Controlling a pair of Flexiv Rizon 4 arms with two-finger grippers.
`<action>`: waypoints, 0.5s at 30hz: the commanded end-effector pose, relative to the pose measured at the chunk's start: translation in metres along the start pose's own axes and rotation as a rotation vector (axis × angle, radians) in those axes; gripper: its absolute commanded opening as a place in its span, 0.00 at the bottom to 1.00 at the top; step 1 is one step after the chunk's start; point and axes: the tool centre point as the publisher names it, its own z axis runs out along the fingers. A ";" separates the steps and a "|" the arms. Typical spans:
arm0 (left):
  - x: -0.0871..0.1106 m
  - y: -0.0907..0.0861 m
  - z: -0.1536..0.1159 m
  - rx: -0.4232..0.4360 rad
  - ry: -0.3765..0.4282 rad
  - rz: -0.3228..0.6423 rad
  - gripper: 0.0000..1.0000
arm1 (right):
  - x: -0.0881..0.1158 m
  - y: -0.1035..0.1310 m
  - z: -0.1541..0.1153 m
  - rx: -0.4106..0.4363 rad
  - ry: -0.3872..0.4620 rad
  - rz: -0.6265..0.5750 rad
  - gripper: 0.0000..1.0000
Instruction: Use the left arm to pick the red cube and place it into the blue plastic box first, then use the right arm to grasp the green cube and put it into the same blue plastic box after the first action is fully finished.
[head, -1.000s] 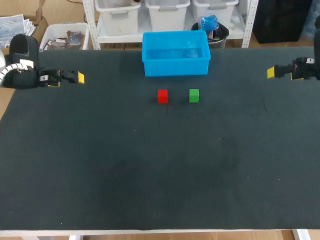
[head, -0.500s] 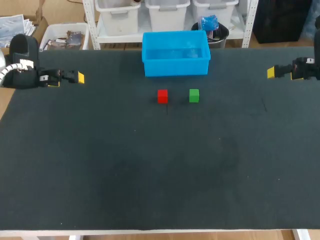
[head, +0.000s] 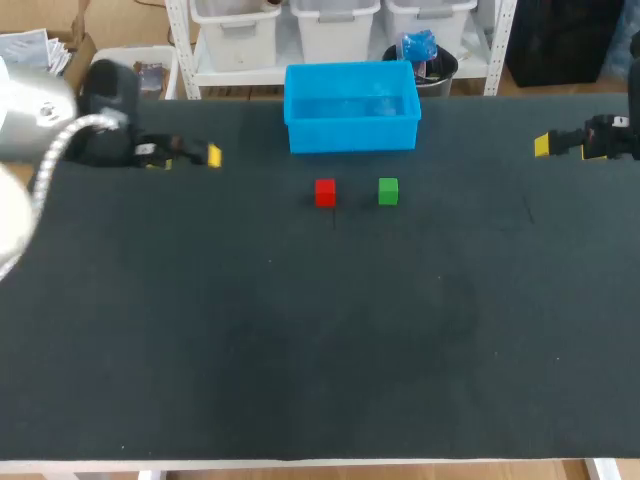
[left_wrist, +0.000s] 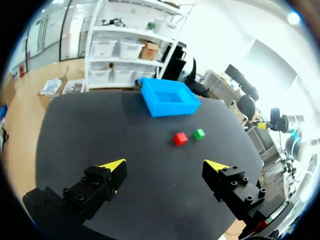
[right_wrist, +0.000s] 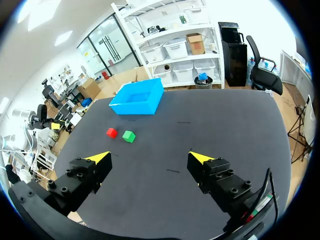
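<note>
Two small plain cubes side by side, not touching, on the dark tabletop (head: 300, 330), near the blue plastic box (head: 352, 136): red cube (head: 325, 192) left, green cube (head: 388, 191) right. Left claw (left_wrist: 165, 165) and right claw (right_wrist: 150, 157) spread wide, empty, well apart from both.

The left arm is swinging in from the table's left edge, carrying its black gripper with yellow-tipped fingers (head: 207, 157) rightward along the far side, drawing nearer the small red cube (head: 325, 192).
</note>
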 end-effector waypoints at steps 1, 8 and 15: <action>-0.020 -0.016 0.049 -0.162 0.116 -0.002 1.00 | 0.000 0.000 0.001 0.002 0.001 0.000 1.00; -0.026 -0.029 0.065 -0.247 0.102 0.038 1.00 | 0.000 0.000 0.001 0.002 0.001 0.000 1.00; -0.026 -0.029 0.065 -0.247 0.102 0.038 1.00 | 0.000 0.000 0.001 0.002 0.001 0.000 1.00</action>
